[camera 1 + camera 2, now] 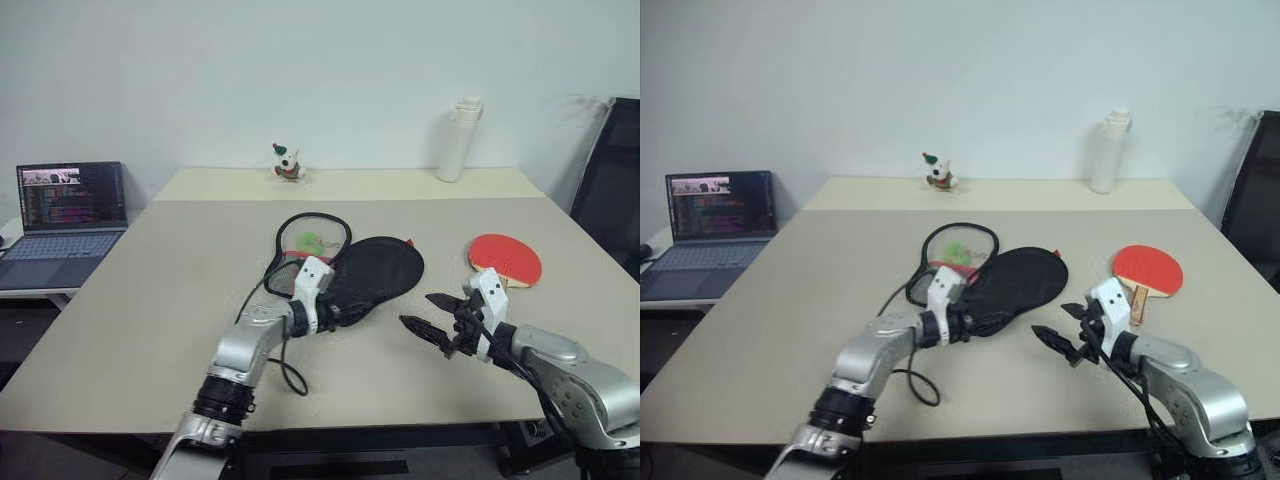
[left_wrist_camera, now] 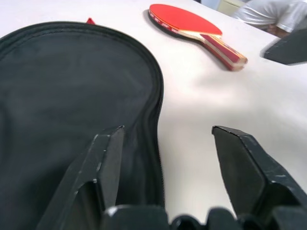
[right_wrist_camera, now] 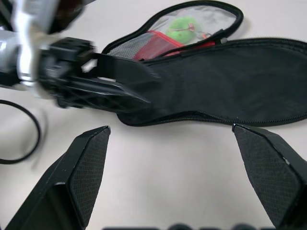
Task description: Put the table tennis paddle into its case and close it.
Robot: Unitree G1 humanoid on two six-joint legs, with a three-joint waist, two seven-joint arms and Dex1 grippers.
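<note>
Two hands stand wide, empty: left hand (image 1: 345,305) over the open case (image 1: 375,272) mid-bench, right hand (image 1: 428,312) beside it. Paddle (image 1: 505,260) near the right edge; a careless reach could knock it off.

Beige table (image 1: 150,300), open case (image 1: 375,270), paddle (image 1: 505,260), white bottle (image 1: 458,140), small figurine (image 1: 288,163)

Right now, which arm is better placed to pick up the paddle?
The right. Its end effector is open, holds nothing, and hovers just in front of the paddle, which lies on that side of the table. The left end effector is busy at the case, farther from the paddle.
</note>
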